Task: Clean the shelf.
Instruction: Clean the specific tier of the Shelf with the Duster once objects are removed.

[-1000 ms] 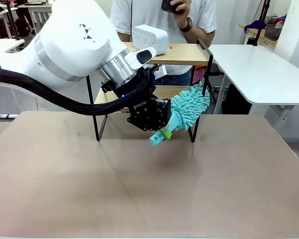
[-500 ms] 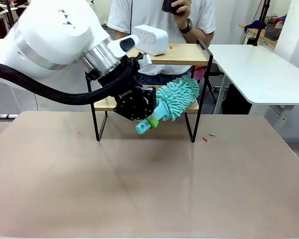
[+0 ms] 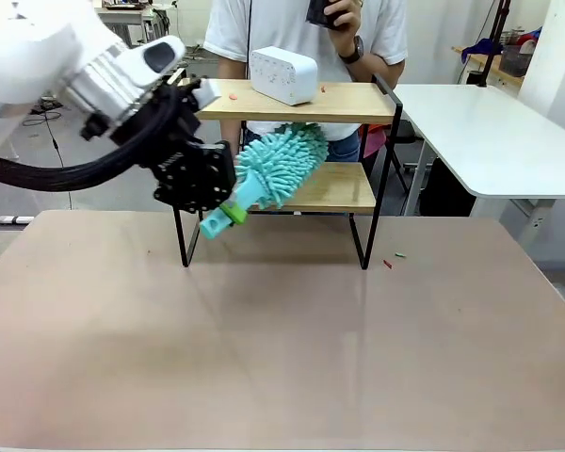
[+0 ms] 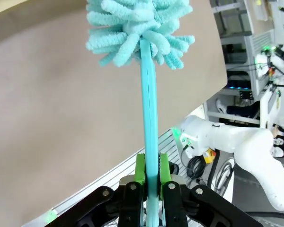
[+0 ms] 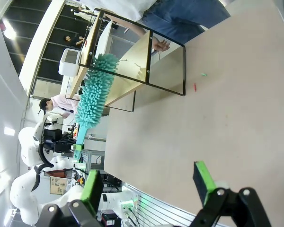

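While the shelf (image 3: 344, 102) stands at the upper middle of the front view, a turquoise duster (image 3: 281, 160) is held by its handle in the left gripper (image 4: 151, 172), whose green pads (image 4: 140, 170) are clamped on it. Its fluffy head is seen level with the gap between the two boards, near the middle of their length. A white box (image 3: 284, 73) is set on the top board. The right gripper (image 5: 149, 184) is spread wide, with nothing held.
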Robot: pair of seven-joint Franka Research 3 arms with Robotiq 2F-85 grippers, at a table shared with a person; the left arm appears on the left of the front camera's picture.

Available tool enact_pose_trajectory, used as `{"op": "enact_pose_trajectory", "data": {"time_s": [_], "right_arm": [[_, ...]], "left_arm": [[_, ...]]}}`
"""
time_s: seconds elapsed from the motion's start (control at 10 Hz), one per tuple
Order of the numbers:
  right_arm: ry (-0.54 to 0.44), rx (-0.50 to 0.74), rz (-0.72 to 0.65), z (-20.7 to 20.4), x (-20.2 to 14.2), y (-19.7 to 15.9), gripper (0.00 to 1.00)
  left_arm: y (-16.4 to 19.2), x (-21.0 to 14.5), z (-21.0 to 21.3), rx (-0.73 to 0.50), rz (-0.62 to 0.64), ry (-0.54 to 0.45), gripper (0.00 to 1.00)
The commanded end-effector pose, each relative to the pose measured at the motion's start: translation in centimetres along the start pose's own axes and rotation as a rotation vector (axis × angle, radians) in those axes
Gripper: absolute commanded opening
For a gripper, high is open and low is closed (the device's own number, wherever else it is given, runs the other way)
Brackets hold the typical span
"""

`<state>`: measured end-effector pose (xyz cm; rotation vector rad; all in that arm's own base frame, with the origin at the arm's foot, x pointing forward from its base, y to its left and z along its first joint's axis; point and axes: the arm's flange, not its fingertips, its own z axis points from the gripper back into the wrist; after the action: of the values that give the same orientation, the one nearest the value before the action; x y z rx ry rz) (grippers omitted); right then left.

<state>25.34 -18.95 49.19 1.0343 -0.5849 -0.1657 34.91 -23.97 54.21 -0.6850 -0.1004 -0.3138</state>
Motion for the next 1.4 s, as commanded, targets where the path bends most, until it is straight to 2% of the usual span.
{"op": "enact_pose_trajectory", "data": {"time_s": [0.0,0.2,0.3,0.5,0.6,0.9,1.1,1.3], "right_arm": [[-0.01,0.018,0.026,-0.1,0.3,0.1,1.0],[-0.01,0.018,0.026,-0.1,0.3,0.1,1.0],[-0.01,0.018,0.026,-0.1,0.3,0.1,1.0],[-0.01,0.018,0.026,-0.1,0.3,0.1,1.0],[-0.01,0.018,0.026,-0.1,0.3,0.1,1.0],[-0.01,0.018,0.026,-0.1,0.3,0.1,1.0],[-0.01,0.018,0.026,-0.1,0.3,0.1,1.0],[-0.01,0.018,0.026,-0.1,0.3,0.1,1.0]], "left_arm": [[2.0,-1.5,1.6,-0.067,-0.001,0.008,0.13],[3.6,-2.5,2.8,-0.109,-0.011,0.086,0.13],[4.1,-3.9,3.5,-0.134,-0.08,0.226,0.13],[5.9,-7.9,6.5,-0.133,-0.191,0.428,0.13],[6.5,-9.7,8.4,-0.186,-0.233,0.447,0.13],[9.1,-13.4,12.2,-0.309,-0.311,0.4,0.13],[10.6,-15.4,13.9,-0.297,-0.289,0.258,0.13],[12.0,-17.3,14.6,-0.162,-0.209,0.195,0.13]]}}
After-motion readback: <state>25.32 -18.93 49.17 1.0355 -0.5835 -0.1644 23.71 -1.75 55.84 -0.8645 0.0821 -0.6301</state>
